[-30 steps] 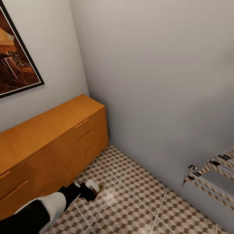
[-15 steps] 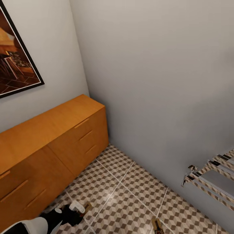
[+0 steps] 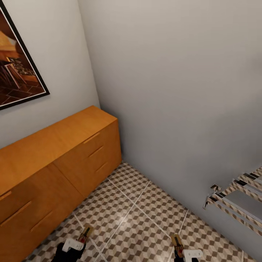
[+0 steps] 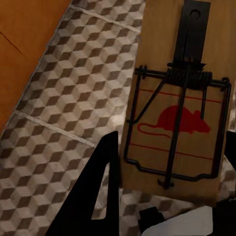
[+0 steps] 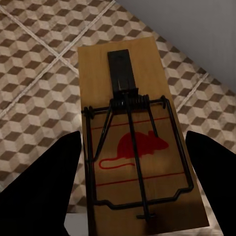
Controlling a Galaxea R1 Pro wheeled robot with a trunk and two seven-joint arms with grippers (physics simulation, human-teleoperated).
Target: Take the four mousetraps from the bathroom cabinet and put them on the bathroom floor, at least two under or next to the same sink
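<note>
We carry two of the four: our left gripper [image 3: 74, 244] is clamped on a flat tan wooden mousetrap [image 4: 174, 128], our right gripper [image 3: 189, 253] on another [image 5: 137, 157] (red mouse print up), above the cube-patterned tiled floor [image 3: 145, 214]. Neither is set down yet; sink unseen.

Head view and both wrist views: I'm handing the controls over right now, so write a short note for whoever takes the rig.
Left gripper: shut on a mousetrap, held above the bathroom floor in front of the cabinet.
Right gripper: shut on a second mousetrap, also over the tiles.
Done: two traps are out of the cabinet, whose drawers look closed.
Left: set both down on the same floor, at least two under or beside the sink. Then fetch the other two traps. No sink and no other traps are visible here.
</note>
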